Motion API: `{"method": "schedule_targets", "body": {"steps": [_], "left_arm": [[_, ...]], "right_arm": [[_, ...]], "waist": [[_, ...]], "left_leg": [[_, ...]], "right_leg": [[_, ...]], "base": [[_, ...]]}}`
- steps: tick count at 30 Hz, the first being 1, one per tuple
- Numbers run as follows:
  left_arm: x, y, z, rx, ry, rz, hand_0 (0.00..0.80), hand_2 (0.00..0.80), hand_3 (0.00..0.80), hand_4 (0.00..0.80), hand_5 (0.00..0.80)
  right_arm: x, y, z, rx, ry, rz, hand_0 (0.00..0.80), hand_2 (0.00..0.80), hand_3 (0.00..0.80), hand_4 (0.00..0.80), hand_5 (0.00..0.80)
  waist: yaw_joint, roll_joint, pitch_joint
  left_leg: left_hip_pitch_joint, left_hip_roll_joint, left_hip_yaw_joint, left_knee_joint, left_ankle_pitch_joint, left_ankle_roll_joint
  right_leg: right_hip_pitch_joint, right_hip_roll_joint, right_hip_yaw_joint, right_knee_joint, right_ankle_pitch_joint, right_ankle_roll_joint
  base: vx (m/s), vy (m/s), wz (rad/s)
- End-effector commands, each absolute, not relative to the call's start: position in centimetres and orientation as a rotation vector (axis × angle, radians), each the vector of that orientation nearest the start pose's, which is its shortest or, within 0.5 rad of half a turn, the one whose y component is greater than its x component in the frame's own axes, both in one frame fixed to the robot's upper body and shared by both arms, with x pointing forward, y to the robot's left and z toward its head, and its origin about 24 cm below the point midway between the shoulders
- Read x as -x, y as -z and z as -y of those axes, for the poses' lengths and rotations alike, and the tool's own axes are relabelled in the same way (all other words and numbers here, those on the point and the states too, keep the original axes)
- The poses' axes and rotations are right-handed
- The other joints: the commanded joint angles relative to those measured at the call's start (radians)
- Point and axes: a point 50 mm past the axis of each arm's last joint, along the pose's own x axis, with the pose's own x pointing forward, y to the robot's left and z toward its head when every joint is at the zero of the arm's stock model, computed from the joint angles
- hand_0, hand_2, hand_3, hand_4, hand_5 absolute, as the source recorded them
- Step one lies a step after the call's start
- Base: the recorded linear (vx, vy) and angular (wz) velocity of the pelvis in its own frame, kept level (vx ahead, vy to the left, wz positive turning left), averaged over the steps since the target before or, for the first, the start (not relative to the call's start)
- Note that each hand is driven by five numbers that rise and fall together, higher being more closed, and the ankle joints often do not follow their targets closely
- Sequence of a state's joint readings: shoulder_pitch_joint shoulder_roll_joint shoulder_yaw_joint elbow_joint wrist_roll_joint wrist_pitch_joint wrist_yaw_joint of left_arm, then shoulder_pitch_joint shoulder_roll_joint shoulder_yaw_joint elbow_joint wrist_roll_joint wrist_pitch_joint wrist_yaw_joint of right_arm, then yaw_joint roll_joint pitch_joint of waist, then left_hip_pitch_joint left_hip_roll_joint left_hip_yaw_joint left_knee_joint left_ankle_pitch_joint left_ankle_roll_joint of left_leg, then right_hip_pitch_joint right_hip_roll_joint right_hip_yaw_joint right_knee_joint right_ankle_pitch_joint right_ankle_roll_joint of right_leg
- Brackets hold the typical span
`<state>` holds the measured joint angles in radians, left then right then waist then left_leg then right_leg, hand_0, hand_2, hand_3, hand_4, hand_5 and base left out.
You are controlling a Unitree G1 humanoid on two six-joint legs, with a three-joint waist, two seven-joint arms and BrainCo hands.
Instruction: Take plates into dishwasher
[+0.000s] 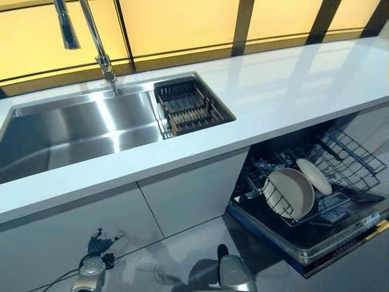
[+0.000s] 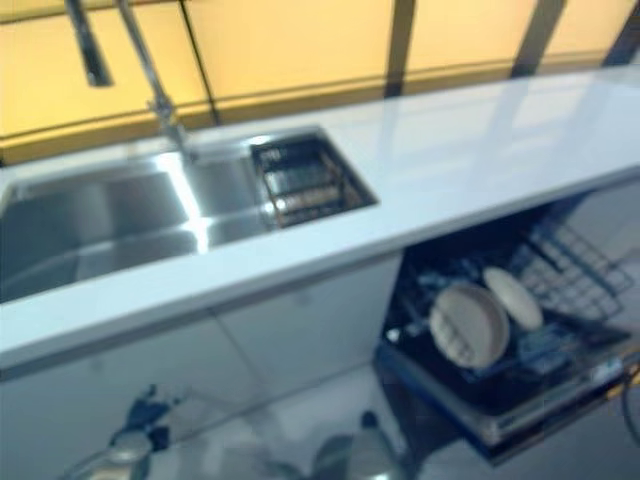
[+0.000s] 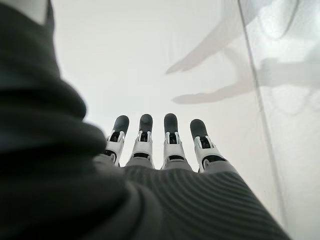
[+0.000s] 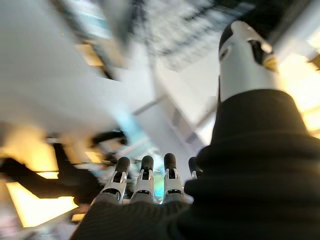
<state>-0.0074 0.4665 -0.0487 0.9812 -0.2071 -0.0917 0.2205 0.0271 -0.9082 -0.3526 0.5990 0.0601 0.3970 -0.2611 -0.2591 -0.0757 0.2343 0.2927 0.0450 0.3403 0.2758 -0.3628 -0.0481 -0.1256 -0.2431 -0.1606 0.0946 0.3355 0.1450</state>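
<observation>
Two plates stand upright in the pulled-out lower rack (image 1: pixel 355 159) of the open dishwasher, below the counter at the right: a larger beige plate (image 1: pixel 290 192) and a smaller white plate (image 1: pixel 314 176) just behind it. My left hand (image 1: pixel 98 244) hangs low at the bottom left, in front of the cabinet doors. In the left wrist view its fingers (image 3: pixel 170 145) are straight and hold nothing. My right hand (image 4: pixel 145 177) is out of the left eye view, off to the right. Its fingers are straight and empty.
A white countertop (image 1: pixel 285 91) runs across, with a steel sink (image 1: pixel 73 131) at the left, a tall faucet (image 1: pixel 100 58) behind it and a dark drainer basket (image 1: pixel 191 106) in the sink's right end. The dishwasher door (image 1: pixel 316 243) lies open low at the right.
</observation>
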Motion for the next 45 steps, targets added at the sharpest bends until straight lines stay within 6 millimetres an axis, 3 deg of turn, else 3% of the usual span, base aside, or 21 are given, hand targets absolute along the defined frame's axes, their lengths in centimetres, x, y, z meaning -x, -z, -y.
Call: {"method": "schedule_targets", "body": {"steps": [1, 4, 7, 8, 9, 11, 13, 14, 15, 17, 22, 26, 34, 36, 38, 40, 41, 42, 43, 45], "left_arm": [[-14.3, 9.2, -33.1, -0.431, -0.42, -0.826, 0.0, 0.0, 0.0, 0.0, 0.0], [-12.5, 10.1, -33.0, -0.431, -0.417, -0.877, 0.0, 0.0, 0.0, 0.0, 0.0], [-10.3, 10.8, -33.3, -0.422, -0.447, -0.929, 0.0, 0.0, 0.0, 0.0, 0.0], [-10.3, 10.8, -33.3, -0.422, -0.447, -0.929, 0.0, 0.0, 0.0, 0.0, 0.0], [-9.8, 11.0, -33.5, -0.427, -0.458, -0.944, 0.0, 0.0, 0.0, 0.0, 0.0], [-10.5, 10.6, -33.7, -0.425, -0.477, -0.917, 0.0, 0.0, 0.0, 0.0, 0.0], [-12.4, 9.8, -33.8, -0.419, -0.482, -0.864, 0.0, 0.0, 0.0, 0.0, 0.0], [-13.4, 9.4, -33.7, -0.417, -0.48, -0.833, 0.0, 0.0, 0.0, 0.0, 0.0], [-14.0, 9.2, -33.5, -0.402, -0.489, -0.814, 0.0, 0.0, 0.0, 0.0, 0.0], [-14.4, 9.1, -33.2, -0.378, -0.492, -0.792, 0.0, 0.0, 0.0, 0.0, 0.0], [-15.7, 8.9, -33.0, -0.397, -0.427, -0.783, 0.0, 0.0, 0.0, 0.0, 0.0], [-15.3, 9.2, -33.0, -0.416, -0.414, -0.814, 0.0, 0.0, 0.0, 0.0, 0.0], [-14.2, 9.9, -33.0, -0.419, -0.426, -0.849, 0.0, 0.0, 0.0, 0.0, 0.0], [-14.8, 10.0, -32.3, -0.397, -0.408, -0.831, 0.0, 0.0, 0.0, 0.0, 0.0], [-15.4, 10.3, -31.2, -0.382, -0.373, -0.811, 0.0, 0.0, 0.0, 0.0, 0.0], [-16.0, 10.4, -30.0, -0.364, -0.334, -0.784, 0.0, 0.0, 0.0, 0.0, 0.0], [-16.2, 10.6, -29.5, -0.358, -0.315, -0.78, 0.0, 0.0, 0.0, 0.0, 0.0], [-16.8, 10.6, -28.8, -0.358, -0.293, -0.767, 0.0, 0.0, 0.0, 0.0, 0.0], [-17.1, 10.6, -28.5, -0.353, -0.283, -0.774, 0.0, 0.0, 0.0, 0.0, 0.0], [-17.4, 10.5, -28.4, -0.355, -0.28, -0.776, 0.0, 0.0, 0.0, 0.0, 0.0]], "right_arm": [[-13.9, -8.5, 47.4, 0.711, 1.103, -0.663, 0.0, 0.0, 0.0, 0.0, 0.0], [-12.4, -5.5, 46.8, 0.615, 1.143, -0.728, 0.0, 0.0, 0.0, 0.0, 0.0], [-11.2, -3.0, 46.4, 0.531, 1.172, -0.789, 0.0, 0.0, 0.0, 0.0, 0.0], [-11.2, -3.0, 46.4, 0.531, 1.171, -0.789, 0.0, 0.0, 0.0, 0.0, 0.0], [-11.1, -1.9, 46.1, 0.498, 1.153, -0.824, 0.0, 0.0, 0.0, 0.0, 0.0], [-11.9, -1.1, 45.4, 0.479, 1.122, -0.837, 0.0, 0.0, 0.0, 0.0, 0.0], [-12.7, -0.1, 44.8, 0.396, 1.087, -0.834, 0.0, 0.0, 0.0, 0.0, 0.0], [-13.1, 0.2, 44.5, 0.361, 1.079, -0.838, 0.0, 0.0, 0.0, 0.0, 0.0], [-12.9, 0.5, 44.6, 0.381, 1.068, -0.861, 0.0, 0.0, 0.0, 0.0, 0.0], [-12.6, 1.1, 44.4, 0.356, 1.067, -0.884, 0.0, 0.0, 0.0, 0.0, 0.0], [-11.3, 3.0, 43.8, 0.217, 1.016, -0.925, 0.0, 0.0, 0.0, 0.0, 0.0], [-10.4, 5.2, 42.3, 0.066, 0.977, -0.997, 0.0, 0.0, 0.0, 0.0, 0.0], [-9.1, 7.1, 40.9, -0.041, 0.975, -1.061, 0.0, 0.0, 0.0, 0.0, 0.0], [-9.3, 7.2, 40.8, -0.08, 0.998, -1.048, 0.0, 0.0, 0.0, 0.0, 0.0], [-9.3, 7.2, 40.9, -0.098, 1.026, -1.025, 0.0, 0.0, 0.0, 0.0, 0.0], [-9.9, 6.9, 41.0, -0.133, 1.058, -0.977, 0.0, 0.0, 0.0, 0.0, 0.0], [-10.3, 6.7, 41.1, -0.135, 1.058, -0.962, 0.0, 0.0, 0.0, 0.0, 0.0], [-11.1, 6.2, 41.3, -0.13, 1.052, -0.944, 0.0, 0.0, 0.0, 0.0, 0.0], [-11.7, 5.8, 41.4, -0.131, 1.049, -0.926, 0.0, 0.0, 0.0, 0.0, 0.0], [-12.2, 6.0, 40.9, -0.138, 1.047, -0.926, 0.0, 0.0, 0.0, 0.0, 0.0]], "waist": [[0.036, 0.043, -0.035], [0.083, 0.063, -0.053], [0.136, 0.068, -0.086], [0.135, 0.068, -0.088], [0.154, 0.062, -0.097], [0.171, 0.048, -0.094], [0.188, 0.03, -0.072], [0.204, 0.025, -0.063], [0.21, 0.026, -0.058], [0.211, 0.024, -0.061], [0.208, 0.024, -0.068], [0.198, 0.03, -0.073], [0.193, 0.075, -0.064], [0.195, 0.084, -0.055], [0.189, 0.071, -0.049], [0.175, 0.044, -0.042], [0.166, 0.043, -0.043], [0.152, 0.068, -0.031], [0.141, 0.098, -0.027], [0.149, 0.093, -0.016]], "left_leg": [[-0.029, -0.072, -0.01, -0.091, 0.086, 0.119], [-0.096, -0.042, -0.054, -0.125, 0.161, 0.106], [-0.138, -0.008, -0.08, -0.139, 0.181, 0.092], [-0.139, -0.008, -0.08, -0.14, 0.181, 0.092], [-0.143, 0.003, -0.085, -0.143, 0.179, 0.087], [-0.162, 0.021, -0.094, -0.124, 0.165, 0.083], [-0.186, 0.041, -0.104, -0.084, 0.144, 0.077], [-0.214, 0.066, -0.11, -0.05, 0.136, 0.067], [-0.226, 0.082, -0.121, -0.039, 0.143, 0.058], [-0.217, 0.086, -0.127, -0.076, 0.171, 0.051], [-0.206, 0.109, -0.114, -0.156, 0.247, 0.024], [-0.187, 0.11, -0.109, -0.215, 0.286, 0.014], [-0.197, 0.14, -0.123, -0.325, 0.391, -0.028], [-0.226, 0.141, -0.131, -0.321, 0.416, -0.045], [-0.247, 0.127, -0.131, -0.201, 0.37, -0.036], [-0.27, 0.089, -0.115, 0.033, 0.224, -0.006], [-0.275, 0.065, -0.115, 0.06, 0.191, 0.007], [-0.28, 0.041, -0.116, 0.043, 0.177, 0.015], [-0.225, 0.025, -0.118, -0.07, 0.197, 0.026], [-0.253, -0.002, -0.128, -0.063, 0.202, 0.041]], "right_leg": [[-0.127, 0.023, 0.013, 0.243, -0.083, 0.012], [-0.019, -0.007, 0.066, 0.229, -0.115, -0.007], [0.098, -0.05, 0.063, 0.165, -0.157, -0.007], [0.097, -0.05, 0.063, 0.164, -0.156, -0.007], [0.113, -0.089, 0.056, 0.149, -0.141, 0.004], [0.101, -0.117, 0.056, 0.131, -0.146, 0.017], [0.072, -0.131, 0.047, 0.125, -0.154, 0.024], [0.081, -0.113, 0.022, 0.098, -0.24, 0.021], [0.106, -0.094, 0.027, 0.076, -0.269, 0.019], [0.096, -0.066, 0.047, 0.101, -0.245, 0.033], [0.132, -0.016, 0.013, 0.057, -0.31, 0.032], [0.142, 0.013, -0.001, 0.045, -0.336, 0.029], [0.135, 0.089, -0.047, 0.06, -0.393, -0.025], [0.147, 0.103, -0.041, 0.025, -0.384, -0.038], [0.142, 0.09, -0.026, 0.014, -0.368, -0.054], [0.128, 0.057, -0.016, 0.022, -0.354, -0.072], [0.109, 0.052, -0.018, 0.034, -0.353, -0.078], [0.07, 0.068, -0.019, 0.074, -0.364, -0.08], [0.045, 0.093, -0.024, 0.106, -0.38, -0.074], [0.043, 0.091, -0.03, 0.109, -0.375, -0.069]], "base": [[-0.387, -0.045, 0.2], [-0.33, -0.149, 0.11], [-0.293, -0.2, 0.03], [-0.226, -0.195, -0.12], [-0.226, -0.219, -0.33], [-0.289, -0.296, -0.61], [-0.273, -0.317, -0.4], [-0.256, -0.348, -0.3], [-0.189, -0.304, -0.19], [-0.116, -0.249, 0.05], [-0.096, -0.236, 0.02], [-0.088, -0.215, 0.05], [-0.145, -0.219, 0.0], [-0.135, -0.099, 0.08], [-0.13, -0.067, 0.02], [-0.143, 0.007, -0.06], [-0.185, 0.164, -0.15], [-0.174, 0.309, -0.16], [-0.159, 0.317, -0.06], [-0.119, 0.097, 0.11]]}}
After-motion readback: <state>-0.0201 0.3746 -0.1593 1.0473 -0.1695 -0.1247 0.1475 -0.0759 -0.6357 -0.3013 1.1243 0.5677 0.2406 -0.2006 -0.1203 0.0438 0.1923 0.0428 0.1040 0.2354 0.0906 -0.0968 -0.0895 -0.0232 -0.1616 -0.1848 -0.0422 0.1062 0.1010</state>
